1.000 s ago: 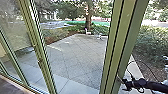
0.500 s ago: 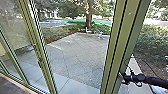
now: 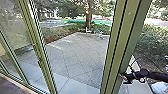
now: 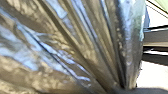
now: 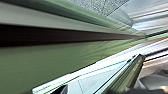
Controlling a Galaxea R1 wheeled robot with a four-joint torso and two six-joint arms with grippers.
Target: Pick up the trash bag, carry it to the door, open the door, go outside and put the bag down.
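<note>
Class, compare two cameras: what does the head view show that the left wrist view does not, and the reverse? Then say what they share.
From the head view: a tree, paving and the robot's right arm, reaching toward a green post.
From the left wrist view: the trash bag close up, shiny, its folds drawn together.
Shared: bright areas, but nothing I can match for certain.

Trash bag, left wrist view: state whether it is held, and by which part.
The trash bag seems held by its gathered neck, where its folds meet; the grip itself is unclear.
</note>
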